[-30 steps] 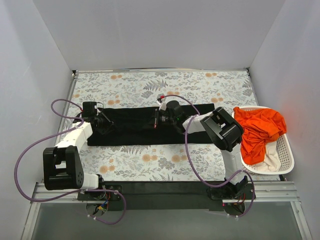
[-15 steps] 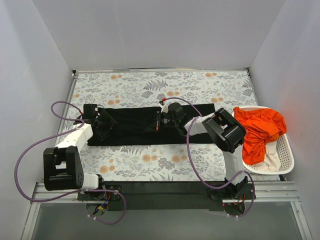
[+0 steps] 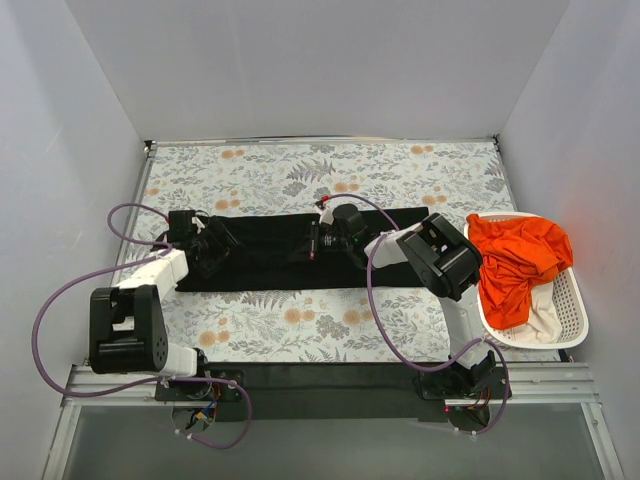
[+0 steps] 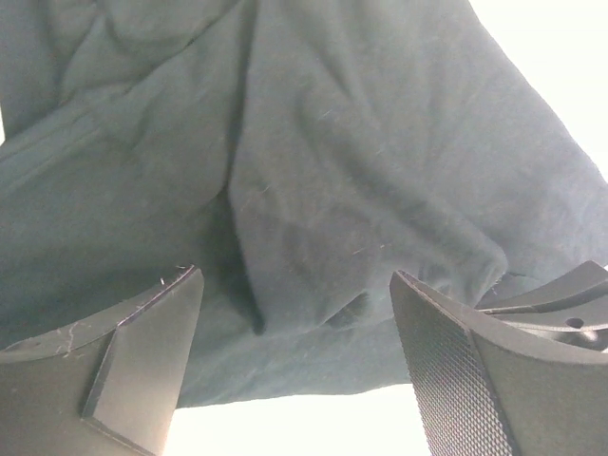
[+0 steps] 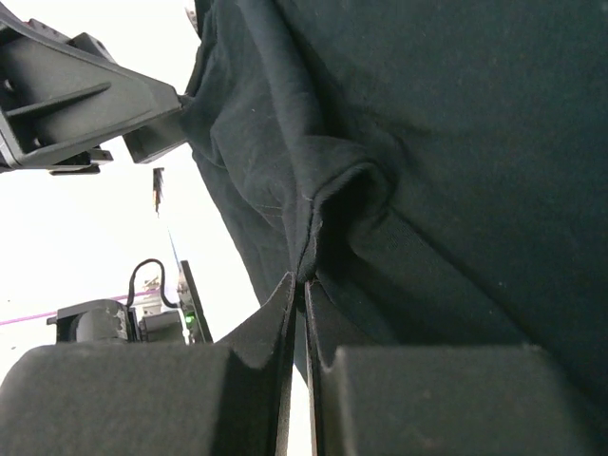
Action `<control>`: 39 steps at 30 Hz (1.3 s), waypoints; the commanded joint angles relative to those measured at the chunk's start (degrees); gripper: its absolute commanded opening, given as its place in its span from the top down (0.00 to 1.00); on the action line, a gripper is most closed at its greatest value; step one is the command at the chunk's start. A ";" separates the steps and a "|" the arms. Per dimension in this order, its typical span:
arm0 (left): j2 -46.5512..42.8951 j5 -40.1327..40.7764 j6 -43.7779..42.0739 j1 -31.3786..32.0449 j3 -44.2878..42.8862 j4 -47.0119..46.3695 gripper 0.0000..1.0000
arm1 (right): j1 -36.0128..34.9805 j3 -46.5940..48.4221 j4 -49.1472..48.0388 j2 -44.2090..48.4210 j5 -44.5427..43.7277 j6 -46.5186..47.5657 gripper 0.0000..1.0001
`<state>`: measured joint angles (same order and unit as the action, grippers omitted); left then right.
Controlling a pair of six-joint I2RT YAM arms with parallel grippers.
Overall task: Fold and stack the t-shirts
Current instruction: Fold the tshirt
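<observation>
A black t-shirt (image 3: 280, 255) lies folded into a long strip across the flowered table. My left gripper (image 3: 207, 246) hovers over its left end with the jaws wide apart. In the left wrist view the left gripper (image 4: 294, 275) has wrinkled black cloth (image 4: 313, 161) under it and nothing pinched between the fingers (image 4: 456, 370). My right gripper (image 3: 318, 240) is at the strip's middle. In the right wrist view the right gripper (image 5: 302, 281) has its jaws pressed together on a raised fold of the black t-shirt (image 5: 342, 190).
A white slatted basket (image 3: 573, 292) stands at the right edge of the table, holding an orange t-shirt (image 3: 515, 255) over a cream one (image 3: 545, 322). Grey walls close in the table on three sides. Purple cables loop beside the left arm (image 3: 130, 300).
My left gripper has opened and let go of the shirt's left end, which now lies on the table. The right gripper stays pinched on the fold, hardly moved.
</observation>
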<state>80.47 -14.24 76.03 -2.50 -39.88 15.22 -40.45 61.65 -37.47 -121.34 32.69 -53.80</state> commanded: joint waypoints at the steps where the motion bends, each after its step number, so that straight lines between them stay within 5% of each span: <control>1: 0.56 -1.85 -1.23 0.22 -1.43 -4.41 0.26 | 0.54 2.42 -1.81 -0.65 1.06 0.71 0.90; 12: 3.12 -4.65 -0.53 0.22 -2.13 -6.35 0.23 | 0.98 3.57 -1.81 -1.27 1.68 0.98 0.90; 23: -2.33 -8.17 2.90 0.22 -3.71 1.29 0.43 | 1.16 3.22 -1.81 -0.83 1.68 1.15 0.90; 39: -0.84 -3.17 1.76 0.22 -3.89 7.46 0.39 | 1.33 3.22 -1.81 -0.65 1.85 1.07 0.90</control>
<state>78.96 -18.63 78.39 -2.50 -43.97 22.72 -39.38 63.33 -37.47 -122.34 33.50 -53.60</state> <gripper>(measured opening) 0.610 0.102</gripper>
